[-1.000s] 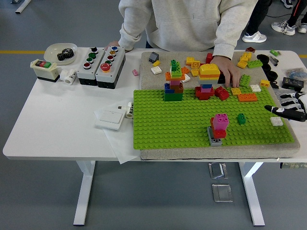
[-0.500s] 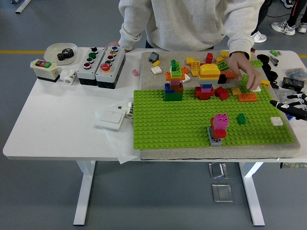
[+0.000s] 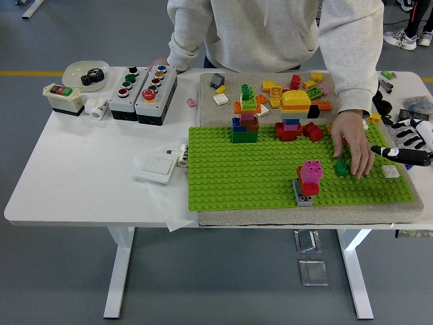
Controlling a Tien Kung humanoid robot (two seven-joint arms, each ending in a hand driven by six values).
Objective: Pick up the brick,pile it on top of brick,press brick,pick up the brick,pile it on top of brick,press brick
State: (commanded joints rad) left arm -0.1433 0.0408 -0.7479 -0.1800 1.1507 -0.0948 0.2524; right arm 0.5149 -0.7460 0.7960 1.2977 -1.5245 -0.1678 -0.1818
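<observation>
Person's hand (image 3: 352,145) touches green brick (image 3: 341,168) (upright) — right hand (image 3: 410,143) nearby.

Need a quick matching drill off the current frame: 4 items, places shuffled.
Items:
1 pink-topped stack
2 small green brick
3 white brick
4 yellow dome piece

Places:
A under the person's hand
B just below the right hand
C at the back edge of the green baseplate
D near the baseplate's front edge

Pairs: 1-D, 2-A, 3-B, 4-C
</observation>
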